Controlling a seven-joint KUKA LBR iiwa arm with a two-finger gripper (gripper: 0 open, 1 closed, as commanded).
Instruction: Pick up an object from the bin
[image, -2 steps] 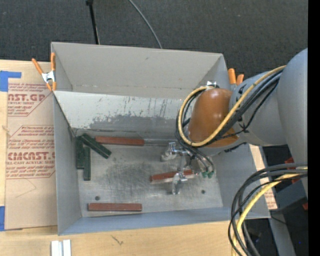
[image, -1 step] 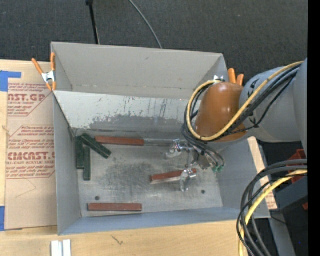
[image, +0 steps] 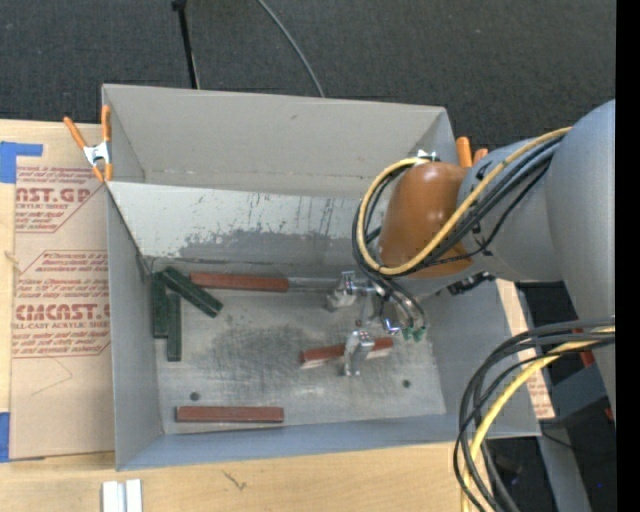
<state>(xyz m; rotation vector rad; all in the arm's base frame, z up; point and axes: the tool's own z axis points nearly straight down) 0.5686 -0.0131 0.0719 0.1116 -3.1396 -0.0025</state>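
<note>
So the claw is seen down low over the bin floor, and it looks to be spread open, with nothing caught between the fingers. The finger nearer the front wall is parked right on top of a short reddish-brown bar, which lies flat and sticks out on both sides of that fingertip. The bar is probably the target, but it's crossed by one finger rather than straddled, so a shift would likely be needed before closing. The other finger is set just off the near end of a longer reddish-brown bar that lies along the back wall. Three dark green bars are leaned together well beyond the claw, on the side away from the arm, and a third reddish-brown bar is left by the front wall. Both are well apart from the claw, so no crowding is expected.
</note>
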